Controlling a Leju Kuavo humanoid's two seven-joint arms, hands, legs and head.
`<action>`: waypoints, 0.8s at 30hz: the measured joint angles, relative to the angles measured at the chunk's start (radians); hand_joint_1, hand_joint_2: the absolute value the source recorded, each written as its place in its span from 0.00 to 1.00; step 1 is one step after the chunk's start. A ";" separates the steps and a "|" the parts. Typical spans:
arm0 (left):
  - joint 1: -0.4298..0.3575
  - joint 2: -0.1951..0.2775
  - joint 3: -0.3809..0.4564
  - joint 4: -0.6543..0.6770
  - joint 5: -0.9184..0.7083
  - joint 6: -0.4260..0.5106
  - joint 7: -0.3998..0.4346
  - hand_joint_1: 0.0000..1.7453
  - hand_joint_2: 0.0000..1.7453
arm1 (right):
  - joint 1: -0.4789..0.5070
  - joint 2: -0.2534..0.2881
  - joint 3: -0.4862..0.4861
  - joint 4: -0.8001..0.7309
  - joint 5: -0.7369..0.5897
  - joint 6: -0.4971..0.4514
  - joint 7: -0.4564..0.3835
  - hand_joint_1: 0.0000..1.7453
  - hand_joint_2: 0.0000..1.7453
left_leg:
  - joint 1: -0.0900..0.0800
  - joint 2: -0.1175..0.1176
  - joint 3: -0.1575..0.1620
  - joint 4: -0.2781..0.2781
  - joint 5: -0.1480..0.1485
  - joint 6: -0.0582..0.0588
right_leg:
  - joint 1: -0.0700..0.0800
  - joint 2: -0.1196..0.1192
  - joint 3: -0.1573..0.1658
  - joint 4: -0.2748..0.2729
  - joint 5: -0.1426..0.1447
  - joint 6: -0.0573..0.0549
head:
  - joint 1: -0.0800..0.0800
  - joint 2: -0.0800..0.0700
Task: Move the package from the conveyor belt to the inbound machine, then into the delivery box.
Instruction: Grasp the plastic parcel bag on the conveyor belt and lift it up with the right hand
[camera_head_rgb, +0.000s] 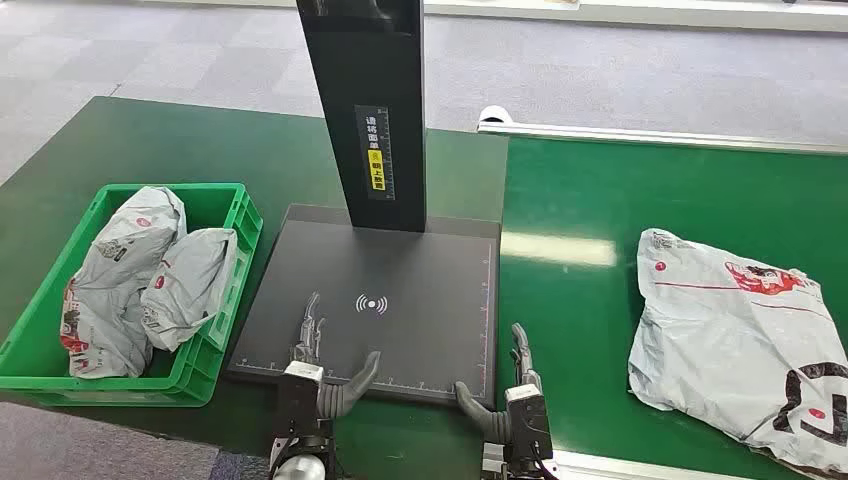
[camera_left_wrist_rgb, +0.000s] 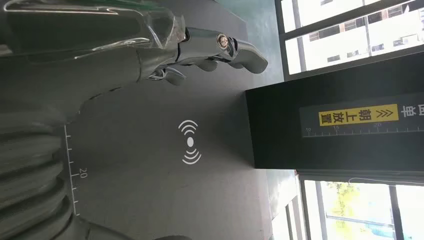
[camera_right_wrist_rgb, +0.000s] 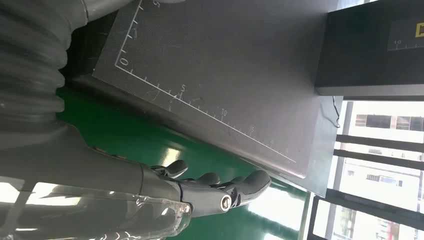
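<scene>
The scanner plate (camera_head_rgb: 400, 300) lies bare; its black column (camera_head_rgb: 365, 110) (far edge, centre) blocks passage there.

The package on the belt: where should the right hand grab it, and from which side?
Probably the near left edge of the package, reached from the left by the right hand. It lies flat and crumpled on the conveyor belt, so its loose folds should pinch easily.

Before us lies the scanner plate (camera_head_rgb: 400, 300), with its post (camera_head_rgb: 365, 110) rising from the far edge. To its left sits the crate (camera_head_rgb: 30, 330), two bags (camera_head_rgb: 150, 275) lying side by side in it. To its right runs the belt (camera_head_rgb: 580, 300), with a package (camera_head_rgb: 740, 340) lying on it, well apart from the plate. Our left hand (camera_head_rgb: 325, 365) hangs over the plate's near edge; our right hand (camera_head_rgb: 510, 385) is at the plate's near right corner, over the belt's edge.
</scene>
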 joint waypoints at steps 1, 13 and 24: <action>0.000 0.000 0.000 0.000 0.000 0.000 0.000 0.00 1.00 | 0.000 0.000 0.000 0.000 0.000 0.000 0.000 0.00 1.00 | 0.000 0.000 0.000 0.000 0.000 0.000 | 0.000 0.000 0.000 0.000 0.000 0.000 | 0.000 0.000; -0.001 0.000 0.000 0.001 0.000 -0.001 0.000 0.00 1.00 | 0.000 0.000 0.000 0.000 0.004 0.001 0.008 0.00 1.00 | 0.000 0.000 0.000 0.000 0.000 0.000 | 0.000 0.000 0.000 0.000 0.000 0.000 | 0.000 0.000; -0.002 0.000 -0.002 0.002 -0.020 0.037 0.000 0.00 1.00 | 0.000 -0.002 -0.001 -0.008 0.013 -0.010 0.005 0.00 1.00 | 0.000 0.000 0.000 0.000 0.000 0.000 | 0.000 0.000 0.000 0.000 0.000 0.000 | 0.000 0.000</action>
